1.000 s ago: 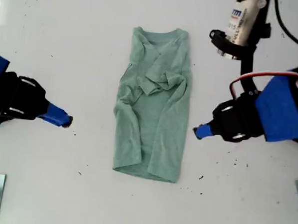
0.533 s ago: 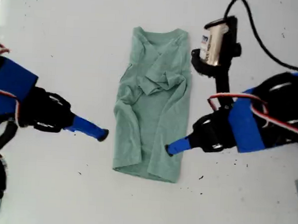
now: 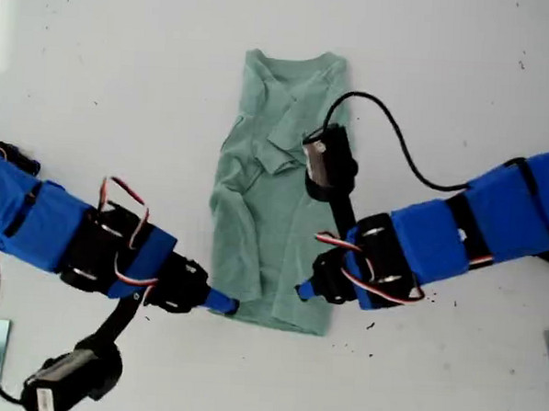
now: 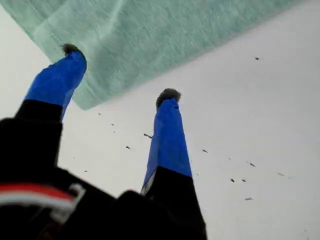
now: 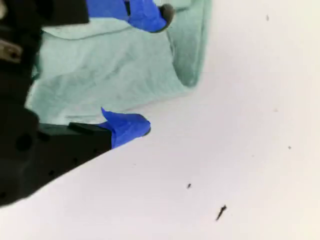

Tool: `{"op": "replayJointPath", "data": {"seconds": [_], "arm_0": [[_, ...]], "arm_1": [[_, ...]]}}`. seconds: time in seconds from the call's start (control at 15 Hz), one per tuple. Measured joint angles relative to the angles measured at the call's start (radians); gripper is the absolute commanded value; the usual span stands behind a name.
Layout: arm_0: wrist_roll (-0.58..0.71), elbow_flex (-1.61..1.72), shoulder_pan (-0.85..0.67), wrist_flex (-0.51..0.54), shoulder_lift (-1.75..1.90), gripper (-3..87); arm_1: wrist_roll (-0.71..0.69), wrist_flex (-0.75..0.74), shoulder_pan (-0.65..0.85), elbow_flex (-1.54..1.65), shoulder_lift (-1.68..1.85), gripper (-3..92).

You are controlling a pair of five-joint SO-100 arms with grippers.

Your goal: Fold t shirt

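Looking at the t shirt (image 3: 277, 196) flat mid-table (image 3: 97, 86), my first gripper (image 4: 119, 72) gapes over the hem corner on the exterior view's left and my second gripper (image 5: 155, 71) gapes at the right, so I'd pinch both evenly, catching every layer.
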Motion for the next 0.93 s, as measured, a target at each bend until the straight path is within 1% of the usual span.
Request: {"op": "replayJointPath", "data": {"seconds": [0.13, 0.2, 0.27, 0.33, 0.4, 0.53, 0.67, 0.73, 0.8, 0.93], "arm_0": [[-0.008, -0.017, 0.009, -0.061, -0.117, 24.4], [-0.008, -0.037, 0.000, -0.077, -0.155, 21.4], [0.000, -0.051, -0.015, -0.081, -0.181, 11.5], [0.012, -0.063, -0.034, -0.092, -0.202, -0.1], [0.023, -0.063, -0.052, -0.107, -0.210, -0.1], [0.051, -0.077, -0.078, -0.112, -0.213, -0.1], [0.098, -0.101, -0.081, -0.109, -0.178, -0.1], [0.140, -0.120, -0.083, -0.097, -0.146, -0.1], [0.189, -0.179, -0.069, -0.087, -0.107, -0.1], [0.230, -0.324, -0.008, -0.025, -0.066, -0.1]], "arm_1": [[0.011, -0.075, -0.015, -0.015, -0.110, 23.0], [0.009, -0.106, -0.021, -0.037, -0.138, 21.3], [0.017, -0.123, -0.026, -0.046, -0.167, 16.7], [0.023, -0.137, -0.026, -0.049, -0.183, 4.9], [0.028, -0.152, -0.026, -0.058, -0.190, 1.5], [0.026, -0.163, -0.026, -0.071, -0.178, 1.5], [-0.006, -0.161, -0.028, -0.049, -0.120, 1.5], [-0.031, -0.158, -0.032, -0.048, -0.083, 1.5], [-0.060, -0.124, -0.038, -0.046, -0.009, 1.5], [-0.094, -0.120, -0.077, -0.049, 0.152, 1.5]]}}
